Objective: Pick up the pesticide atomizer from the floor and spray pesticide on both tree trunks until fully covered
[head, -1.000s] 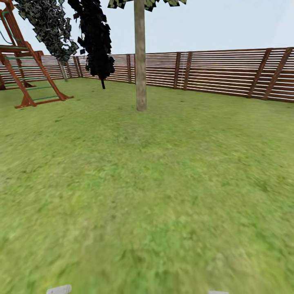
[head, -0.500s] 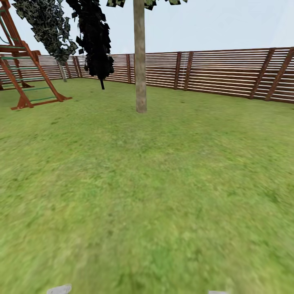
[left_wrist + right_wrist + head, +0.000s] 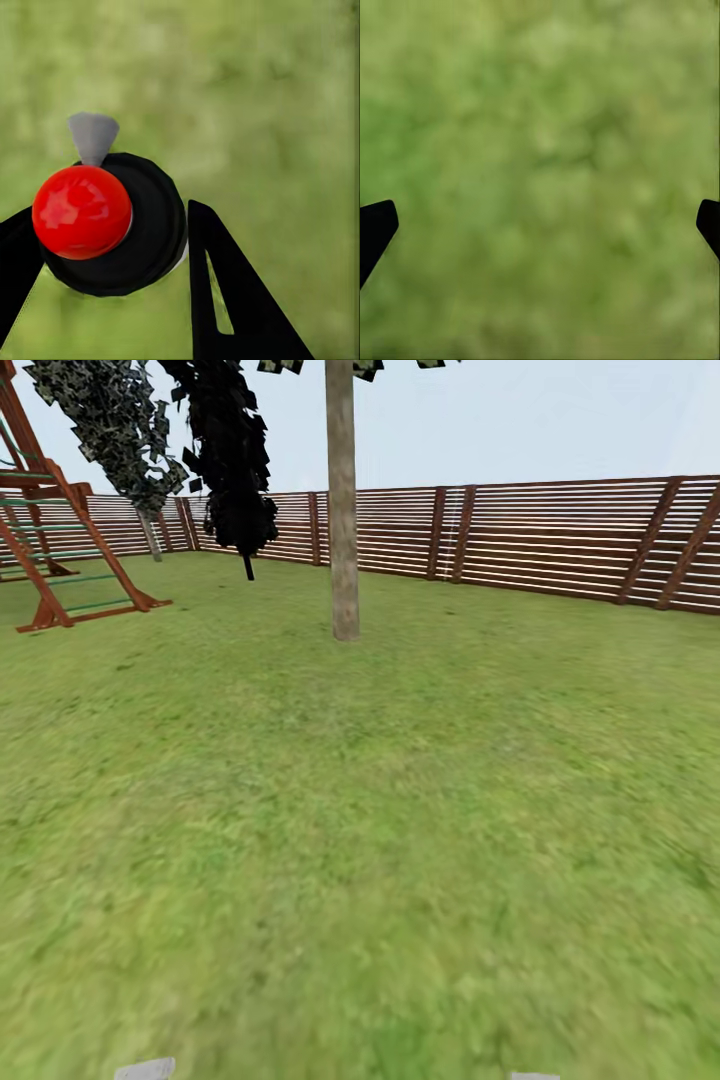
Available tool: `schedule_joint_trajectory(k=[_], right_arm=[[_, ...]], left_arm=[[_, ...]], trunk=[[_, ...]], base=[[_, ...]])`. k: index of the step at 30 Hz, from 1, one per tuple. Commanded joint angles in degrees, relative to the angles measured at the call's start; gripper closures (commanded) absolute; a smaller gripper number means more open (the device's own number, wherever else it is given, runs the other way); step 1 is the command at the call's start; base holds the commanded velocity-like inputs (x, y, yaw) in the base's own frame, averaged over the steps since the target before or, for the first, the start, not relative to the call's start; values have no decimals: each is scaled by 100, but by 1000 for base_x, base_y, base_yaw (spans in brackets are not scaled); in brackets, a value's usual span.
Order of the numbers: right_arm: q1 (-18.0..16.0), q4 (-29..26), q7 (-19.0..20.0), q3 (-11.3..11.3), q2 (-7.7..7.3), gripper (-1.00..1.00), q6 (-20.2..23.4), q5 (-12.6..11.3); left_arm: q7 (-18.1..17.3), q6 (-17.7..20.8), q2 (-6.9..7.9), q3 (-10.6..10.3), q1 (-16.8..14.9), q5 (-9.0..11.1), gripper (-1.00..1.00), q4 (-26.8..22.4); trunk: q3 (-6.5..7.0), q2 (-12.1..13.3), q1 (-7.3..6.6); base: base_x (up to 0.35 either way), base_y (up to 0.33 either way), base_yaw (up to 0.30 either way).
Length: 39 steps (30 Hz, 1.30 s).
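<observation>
Green lawn [image 3: 400, 810] and slat fence [image 3: 560, 535] ahead, one pale tree trunk [image 3: 342, 510] far beyond my grippers.
My left gripper [image 3: 112, 247] clamps the red-capped pesticide atomizer [image 3: 112, 221]; right gripper [image 3: 540, 225] spread wide over grass.

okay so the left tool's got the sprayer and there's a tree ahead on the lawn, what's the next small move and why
Probably keep rolling straight toward the tree trunk. The left tool is shut on the pesticide atomizer, its red cap and grey nozzle showing over grass, so pickup looks done. A wide stretch of lawn separates the robot from the trunk, and no white specks show on it. The right tool hangs open over grass.
</observation>
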Motion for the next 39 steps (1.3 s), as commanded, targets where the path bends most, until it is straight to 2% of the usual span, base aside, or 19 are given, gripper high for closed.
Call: schedule_joint_trajectory(k=[1,39], right_arm=[[-3,3,-11,51,0,-100,-15,-53],[-3,3,-10,51,0,-100,-15,-53]], left_arm=[[-10,-18,0,10,-3,42,100,5],[-10,-18,0,10,-3,42,100,5]], trunk=[[-5,-2,2],[-5,-2,2]], base=[[337,0,0],[337,0,0]])
